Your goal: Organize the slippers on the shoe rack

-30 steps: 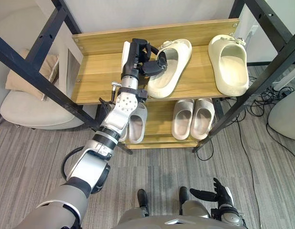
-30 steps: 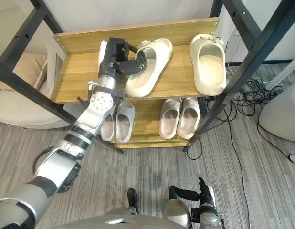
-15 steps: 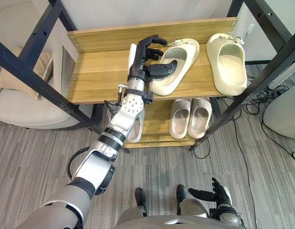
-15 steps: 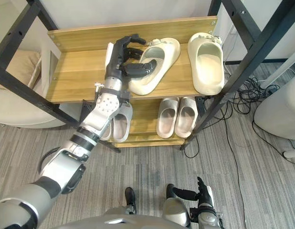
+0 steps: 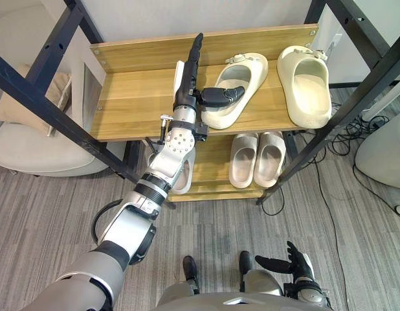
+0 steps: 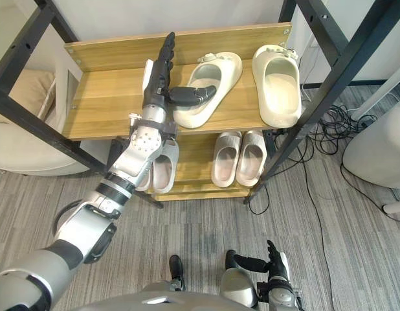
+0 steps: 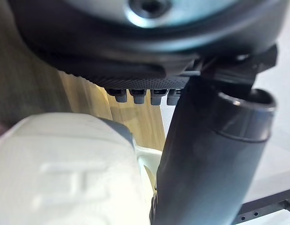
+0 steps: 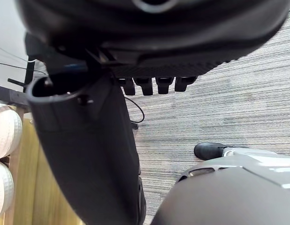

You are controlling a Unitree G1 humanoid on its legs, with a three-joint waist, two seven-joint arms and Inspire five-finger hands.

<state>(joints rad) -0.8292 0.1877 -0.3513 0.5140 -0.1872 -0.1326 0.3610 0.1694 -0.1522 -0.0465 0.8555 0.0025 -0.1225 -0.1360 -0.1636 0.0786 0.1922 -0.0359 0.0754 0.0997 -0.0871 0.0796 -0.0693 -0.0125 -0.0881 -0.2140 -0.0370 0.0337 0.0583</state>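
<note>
the left hand [image 5: 186, 85] has fingers straight and wide, thumb reaching over the cream foam slipper [image 5: 245, 83] beside them on the wooden shelf [image 5: 132, 97]; the right hand [image 5: 296, 265] is loosely spread.

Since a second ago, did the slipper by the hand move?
Yes. The tilted slipper slid right, closer to the other slipper on the top shelf.

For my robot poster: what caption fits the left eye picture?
The robot's open left hand rests its thumb on an angled cream slipper on the shoe rack's top shelf.
</note>
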